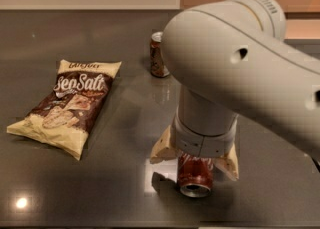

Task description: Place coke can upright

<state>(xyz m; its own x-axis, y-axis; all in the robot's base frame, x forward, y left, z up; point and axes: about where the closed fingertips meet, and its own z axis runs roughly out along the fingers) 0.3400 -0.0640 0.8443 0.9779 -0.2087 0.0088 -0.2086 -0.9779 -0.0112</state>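
worktop (100,193): dark grey, glossy, pale light spots; coke can (194,174): red body with faint white marking, silver end; end effector (194,167), low at front centre over the coke can: tan, beneath a pale grey-white arm (240,63); snack bag (67,105): cream-yellow edges, dark brown panel, white lettering; second can (158,55): brownish, silver top

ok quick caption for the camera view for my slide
Claw straddles the coke can lying on its side on the dark table, chip bag left, brown can behind.
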